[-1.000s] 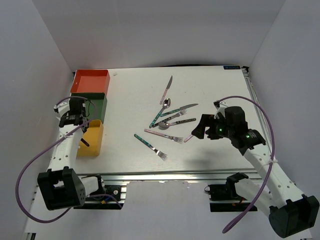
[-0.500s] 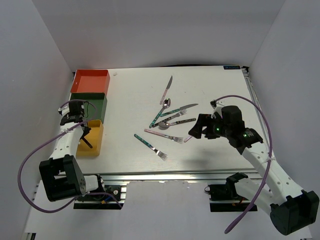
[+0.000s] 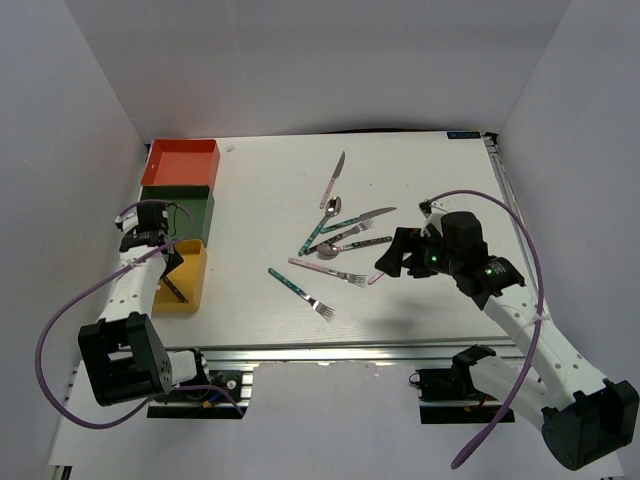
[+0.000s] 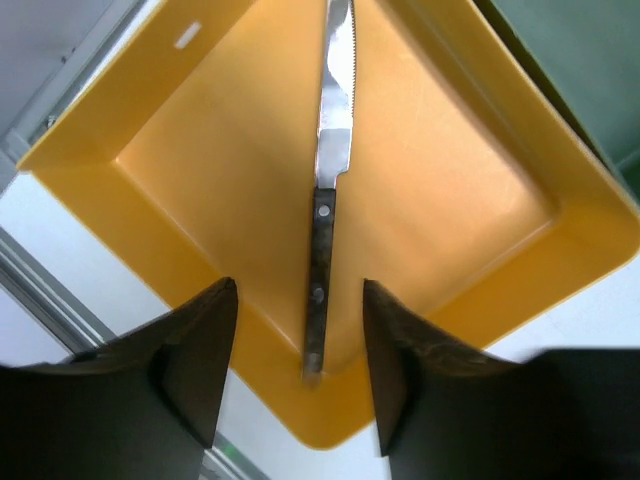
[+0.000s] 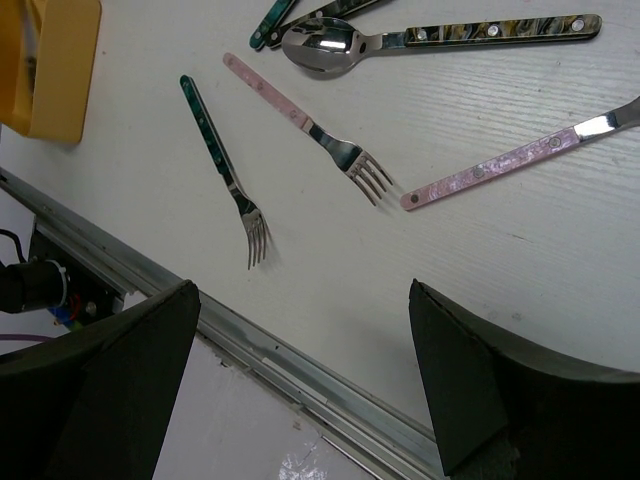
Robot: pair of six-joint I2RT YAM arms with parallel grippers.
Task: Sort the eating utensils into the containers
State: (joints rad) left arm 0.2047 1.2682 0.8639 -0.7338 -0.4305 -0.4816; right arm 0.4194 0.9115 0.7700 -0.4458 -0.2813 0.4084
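My left gripper (image 3: pixel 166 260) hangs open over the yellow bin (image 3: pixel 190 292). A dark-handled knife (image 4: pixel 325 200) lies in that bin (image 4: pixel 200 170), its handle end leaning in the near corner between my fingers (image 4: pixel 195 365) without touching them. The orange-red bin (image 3: pixel 181 163) and the dark green bin (image 3: pixel 193 210) stand behind it. My right gripper (image 3: pixel 392 262) is open and empty above the table, beside a pink-handled utensil (image 5: pixel 500 170). A pink fork (image 5: pixel 310 125), a teal fork (image 5: pixel 225 170) and a dark patterned spoon (image 5: pixel 440 35) lie below it.
Several more utensils are scattered mid-table, among them a pink-handled knife (image 3: pixel 335 178) and a teal-handled knife (image 3: pixel 360 218). The metal rail (image 5: pixel 300 365) runs along the table's near edge. White walls enclose the table on three sides.
My left arm has shifted slightly over the yellow bin, and the knife now rests in the bin. My right gripper has edged left toward the utensils.
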